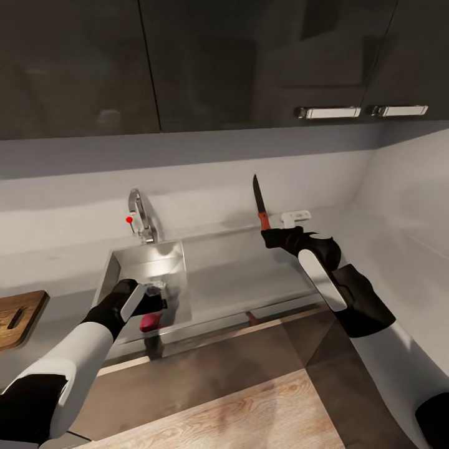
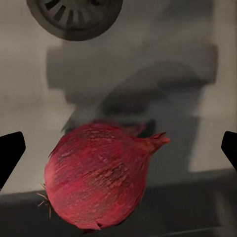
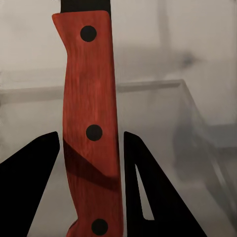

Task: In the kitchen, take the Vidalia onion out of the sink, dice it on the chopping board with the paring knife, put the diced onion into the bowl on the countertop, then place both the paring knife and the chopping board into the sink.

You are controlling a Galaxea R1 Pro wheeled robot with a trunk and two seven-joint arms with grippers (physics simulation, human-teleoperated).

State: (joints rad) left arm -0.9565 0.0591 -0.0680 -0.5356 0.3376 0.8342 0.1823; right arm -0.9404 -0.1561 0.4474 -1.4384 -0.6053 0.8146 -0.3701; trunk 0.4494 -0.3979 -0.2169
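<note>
The onion [image 2: 101, 175] looks round, firm and papery-skinned, so the wide-open left tool [image 2: 118, 148] should grip its widest middle, while the right tool [image 3: 91, 148] is clamped on the paring knife [image 3: 91, 98] handle.

Both arms wear glossy white shells over black joints. The left gripper [image 1: 157, 301] and right gripper [image 1: 269, 236] are black. Their fingers [image 3: 153, 197] are flat, wedge-shaped and matte.

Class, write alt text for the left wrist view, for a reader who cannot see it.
A dark red onion lies on the grey steel floor of the sink, centred between the two black fingertips of the open left gripper, which do not touch it. The round dark drain sits beyond the onion.
</note>
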